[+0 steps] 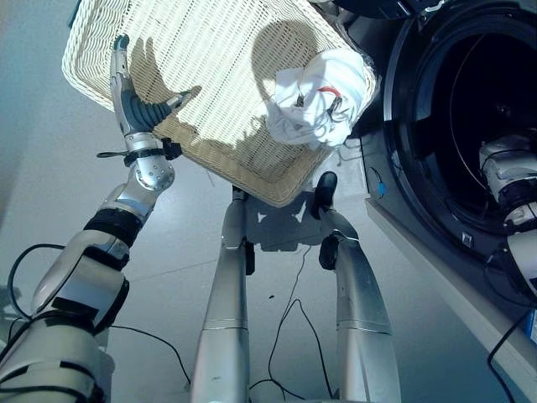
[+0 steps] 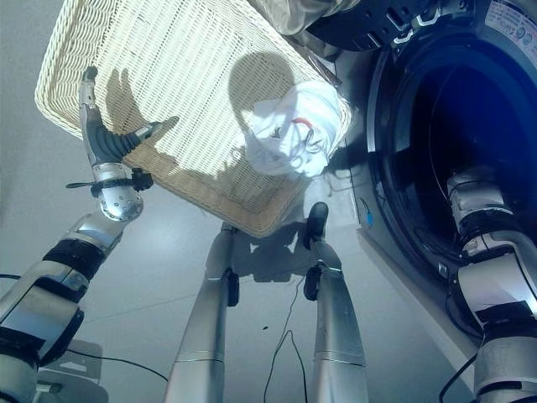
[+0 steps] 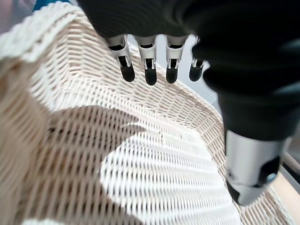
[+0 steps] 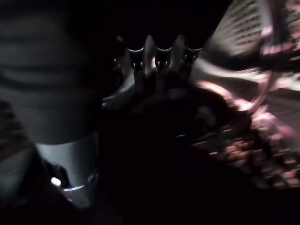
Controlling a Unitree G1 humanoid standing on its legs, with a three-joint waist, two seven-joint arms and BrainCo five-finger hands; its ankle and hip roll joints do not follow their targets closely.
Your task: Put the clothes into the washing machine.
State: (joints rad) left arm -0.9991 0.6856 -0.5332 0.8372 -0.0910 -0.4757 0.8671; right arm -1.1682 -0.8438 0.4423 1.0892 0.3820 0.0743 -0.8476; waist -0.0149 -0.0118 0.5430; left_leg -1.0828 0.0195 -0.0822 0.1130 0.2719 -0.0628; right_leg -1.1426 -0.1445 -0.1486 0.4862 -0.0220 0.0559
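— Grey floor (image 1: 50,168) runs under everything you see; a cream wicker basket (image 1: 210,59) sits on it, and the washing machine (image 1: 470,151) stands just beside the basket's right corner, its round door opening dark.

— Where are the clothes?

— You have a white bundle of clothes (image 1: 317,96) with a bit of red and dark trim lying in the basket's right corner, against the rim nearest the machine. It rests there untouched by either hand.

— And your left hand?

— Your left hand (image 1: 126,84) hangs over the basket's left edge, fingers (image 3: 150,70) straight and spread, thumb held apart, holding nothing. From the left wrist view the dark tips point over the bare woven bottom of the basket.

— The right one?

— Your right arm reaches into the drum of the washing machine. The right hand (image 4: 157,58) shows in its own wrist view in deep shadow; you can make out a row of fingers, and they are straight.
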